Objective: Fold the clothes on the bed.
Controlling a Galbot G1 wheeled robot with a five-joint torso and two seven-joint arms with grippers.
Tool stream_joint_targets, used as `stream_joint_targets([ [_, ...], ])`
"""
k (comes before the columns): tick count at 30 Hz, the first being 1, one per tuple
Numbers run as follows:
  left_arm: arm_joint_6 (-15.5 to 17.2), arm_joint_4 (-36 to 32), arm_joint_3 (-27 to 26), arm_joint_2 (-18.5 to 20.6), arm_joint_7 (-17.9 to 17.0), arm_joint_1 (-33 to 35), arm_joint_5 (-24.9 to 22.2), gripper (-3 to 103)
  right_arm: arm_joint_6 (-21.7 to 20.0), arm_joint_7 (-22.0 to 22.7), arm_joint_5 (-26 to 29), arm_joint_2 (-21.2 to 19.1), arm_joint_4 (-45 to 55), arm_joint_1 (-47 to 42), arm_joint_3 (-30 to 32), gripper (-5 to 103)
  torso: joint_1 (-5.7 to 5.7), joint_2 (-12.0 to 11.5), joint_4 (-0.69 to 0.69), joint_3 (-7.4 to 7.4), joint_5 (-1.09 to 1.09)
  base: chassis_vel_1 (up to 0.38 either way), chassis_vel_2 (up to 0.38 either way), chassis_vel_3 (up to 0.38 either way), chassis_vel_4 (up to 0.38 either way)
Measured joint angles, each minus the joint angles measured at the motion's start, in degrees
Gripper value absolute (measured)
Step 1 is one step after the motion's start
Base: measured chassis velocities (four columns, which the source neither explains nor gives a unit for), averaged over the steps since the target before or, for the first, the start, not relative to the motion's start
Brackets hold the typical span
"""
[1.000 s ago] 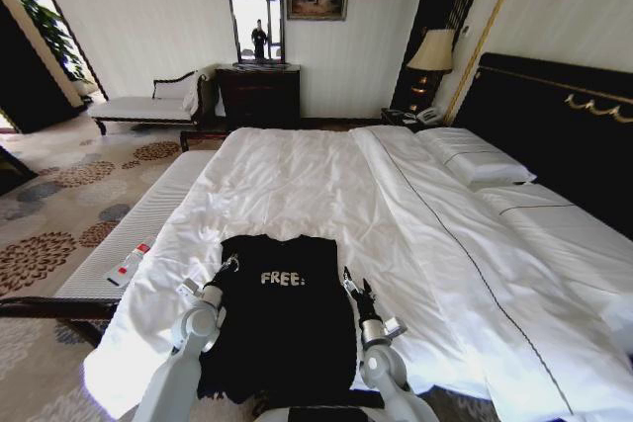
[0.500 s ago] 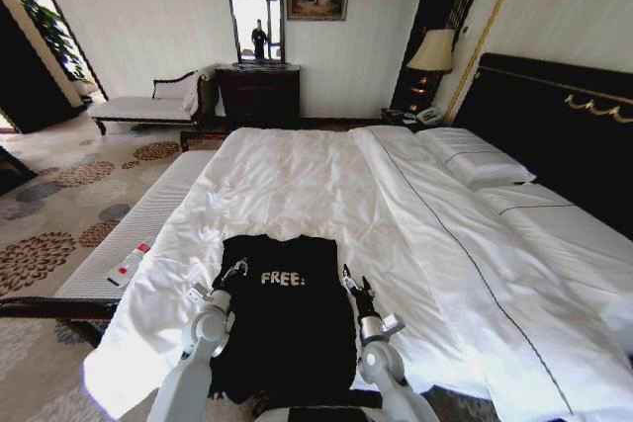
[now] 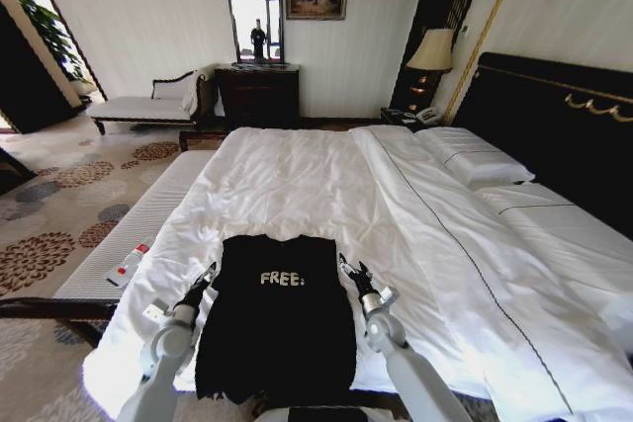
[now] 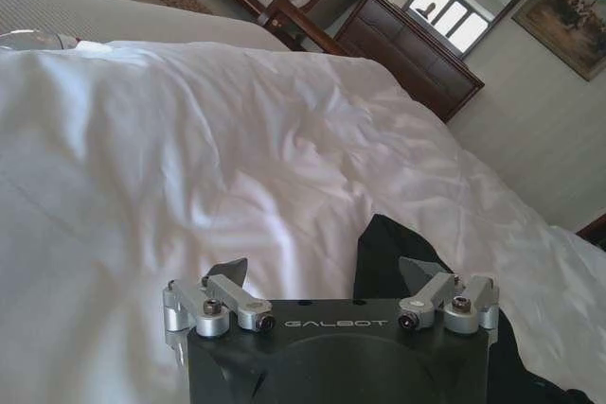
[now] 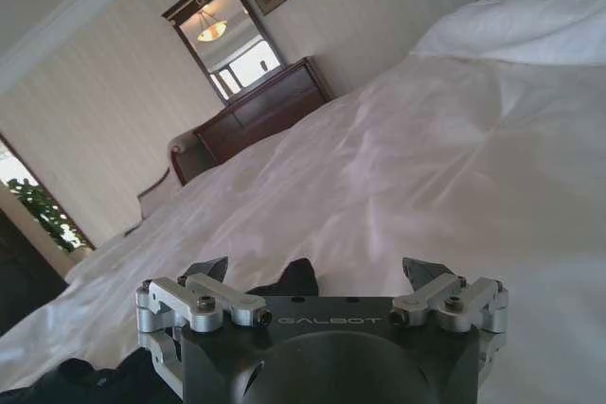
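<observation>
Shirt [image 3: 279,318] lies flat near the bed's [image 3: 415,214] foot edge, FREE! showing. Left hand [image 3: 206,277] and right hand [image 3: 351,273] flank its shoulders, both wide open — best pinch both corners together, evenly, without catching duvet [image 3: 297,180].

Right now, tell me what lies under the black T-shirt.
The black T-shirt lies flat on the white duvet at the bed's near end. The duvet shows all around it; whatever sits directly beneath the shirt is covered. Left gripper and right gripper flank it, open.
</observation>
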Motion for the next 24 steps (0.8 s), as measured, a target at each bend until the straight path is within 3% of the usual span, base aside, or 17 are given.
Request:
stream_joint_targets([
  [4,-0.22,-0.58,-1.52,-0.08,0.22,1.15,0.10,99,-0.48,-8.07,2.61,-0.26,-6.30,4.80,-2.27,100,0.00,0.00,0.00,0.00,0.01,0.000,0.000,0.000,0.000],
  [8,-0.41,-1.74,-2.43,0.02,0.20,1.39,-0.69,100,-2.16,-11.56,3.70,0.58,-10.76,7.36,-3.46,100,0.00,-0.01,-0.01,0.01,0.00,0.000,0.000,0.000,0.000],
  [16,-0.77,-3.60,-3.84,1.27,0.37,2.18,-2.42,100,-0.90,-11.50,2.72,3.30,-20.55,12.75,-4.72,100,0.00,0.00,0.01,0.00,0.01,0.000,0.000,0.000,0.000],
  [24,-1.31,-3.07,-3.95,1.24,0.97,2.39,-2.23,100,1.32,-7.85,3.26,6.22,-25.35,17.45,-3.28,98,0.00,0.00,0.02,0.00,0.00,0.000,0.000,0.000,0.000],
])
